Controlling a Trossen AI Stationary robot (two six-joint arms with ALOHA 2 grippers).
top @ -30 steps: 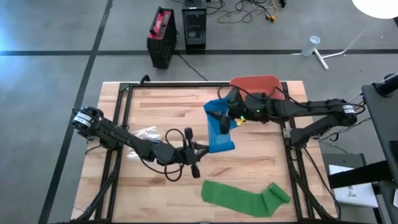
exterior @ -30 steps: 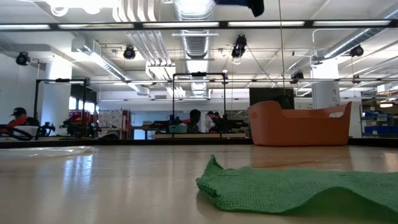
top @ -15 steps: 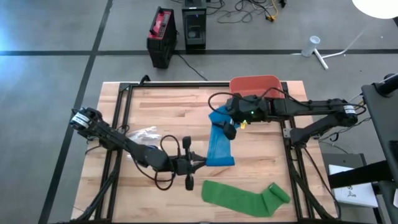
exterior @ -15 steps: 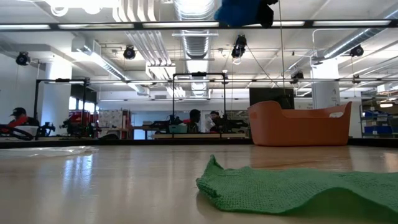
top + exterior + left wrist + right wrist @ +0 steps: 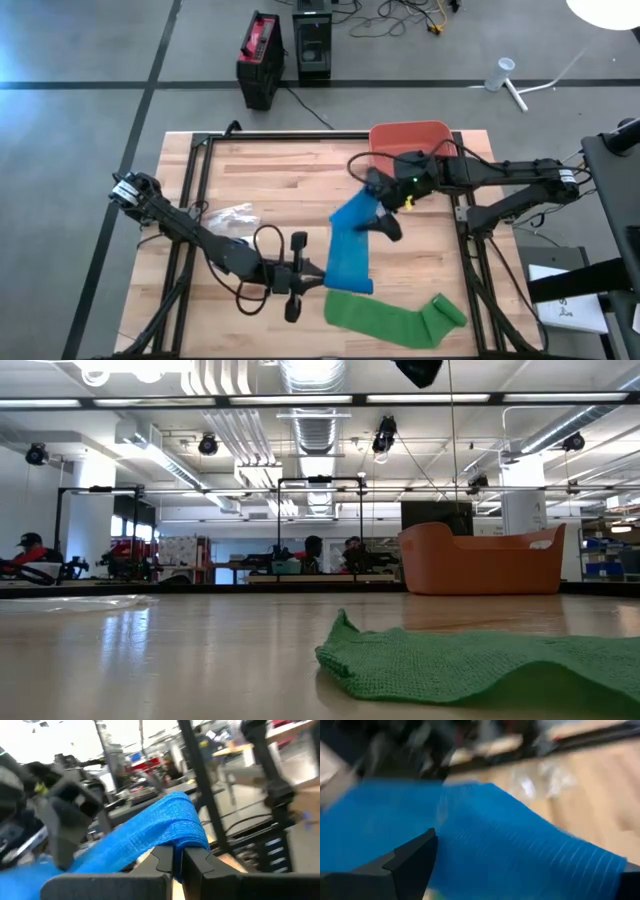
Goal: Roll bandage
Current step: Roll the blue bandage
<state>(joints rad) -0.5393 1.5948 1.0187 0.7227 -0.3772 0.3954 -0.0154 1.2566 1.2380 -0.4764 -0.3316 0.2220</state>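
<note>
A blue bandage (image 5: 350,245) stretches as a strip in the air between my two grippers. My left gripper (image 5: 322,276) is shut on its near end, above the table's middle near the front. My right gripper (image 5: 380,205) stands open at the strip's far end. In the right wrist view the blue cloth (image 5: 520,845) fills the space between its spread fingers. Only a dark piece of that gripper (image 5: 418,370) shows at the top of the low view. A green bandage (image 5: 395,315) lies flat on the table at the near right, partly rolled at its right end. My left gripper pinches the blue bandage's near end (image 5: 187,837) between its two shut fingers. The fingers come level from the table's left. The cloth bends over the fingertips and runs away toward my right gripper, lifted clear of the table. My right gripper has the strip's far end (image 5: 470,820) between its open fingers; I cannot tell whether a finger touches it.
An orange tub (image 5: 410,135) stands at the table's far right edge and shows in the low view (image 5: 480,560). A clear plastic wrapper (image 5: 230,215) lies at the left. Black frame rails (image 5: 195,200) run along both sides of the table. People sit far off in the room.
My left gripper has gone toward the table's near edge, still shut on the blue bandage's end. The bandage is still a strip stretched between my grippers. My right gripper has opened and turned, with its fingers now spread at the far end.
</note>
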